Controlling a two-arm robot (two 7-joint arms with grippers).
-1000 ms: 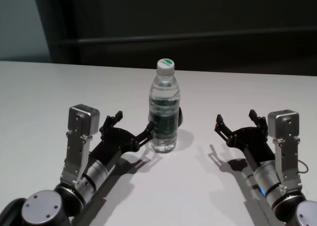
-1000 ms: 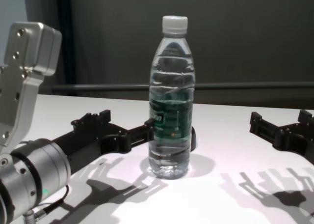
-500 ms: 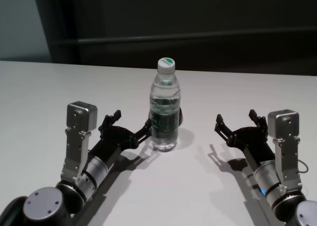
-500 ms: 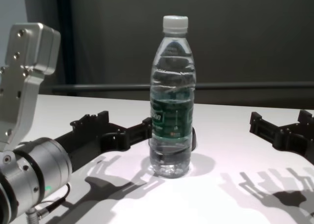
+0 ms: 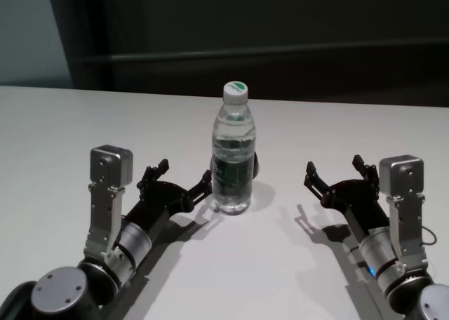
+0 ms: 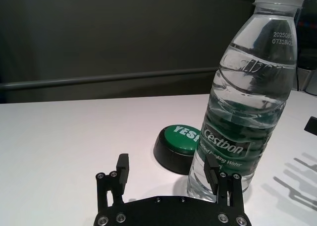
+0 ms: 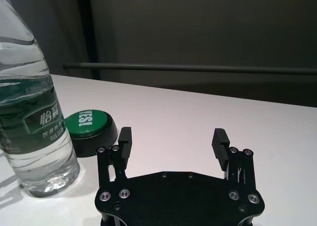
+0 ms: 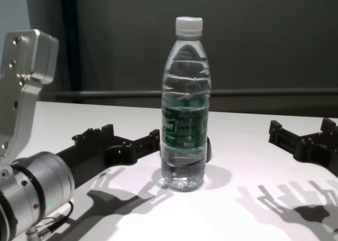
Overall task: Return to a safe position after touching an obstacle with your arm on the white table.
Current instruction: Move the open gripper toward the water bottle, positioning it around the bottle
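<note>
The obstacle, a tall clear water bottle point(image 5: 232, 155) with a white cap and dark green label, stands upright mid-table on the white table point(image 5: 70, 123). It also shows in the chest view point(image 8: 185, 109) and both wrist views point(image 6: 247, 97) point(image 7: 29, 122). My left gripper point(image 5: 184, 174) is open and empty, low over the table just left of the bottle. One of its fingertips point(image 6: 212, 167) is right beside the bottle's label; I cannot tell whether they touch. My right gripper point(image 5: 335, 167) is open and empty, well to the bottle's right.
A low black disc with a green top point(image 6: 178, 141) sits directly behind the bottle, also in the right wrist view point(image 7: 91, 124). The table's far edge meets a dark wall point(image 5: 280, 25). White tabletop stretches to both sides.
My left arm has drawn back toward my body and slightly left, away from the bottle. The bottle stays standing. The right arm has not moved.
</note>
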